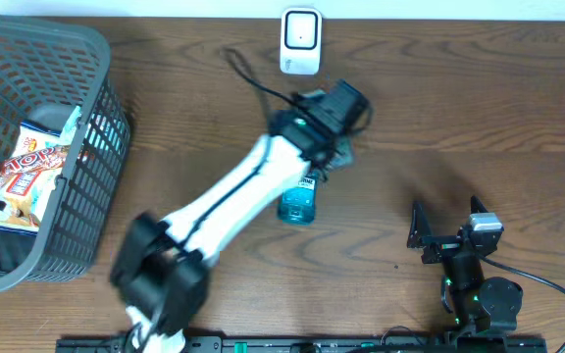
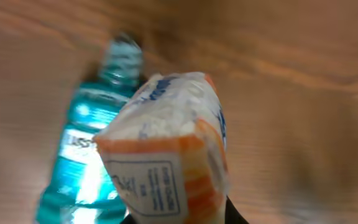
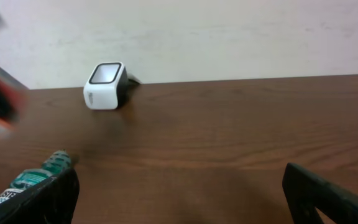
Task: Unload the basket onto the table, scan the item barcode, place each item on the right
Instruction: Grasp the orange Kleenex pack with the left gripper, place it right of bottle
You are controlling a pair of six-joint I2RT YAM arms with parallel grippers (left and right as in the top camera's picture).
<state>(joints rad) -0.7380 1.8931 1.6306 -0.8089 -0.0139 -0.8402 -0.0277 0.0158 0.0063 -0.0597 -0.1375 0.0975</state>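
Left jaws: clenched on end of white-and-orange packet [image 2: 166, 155], held above surface [image 1: 479, 118], just robot-side of scanner [image 1: 300, 41].
Right jaws: released, spread wide, grasping nothing; well apart from scanner, toward robot and right.
Blue bottle [image 1: 297, 201]: lying on surface, robot-side of scanner, under left arm.
Basket [image 1: 86, 196]: far left of scanner, snack bag [image 1: 27, 176] inside.

Risks:
- end-only grip: packet may twist or slip.
- printed panel faces wrist camera; possibly turned away from scanner window, so no read.
- dipping low may knock bottle.

Writing: packet's boxed print too blurred; bottle label seems to start "LIS"; bag shows "TOP".
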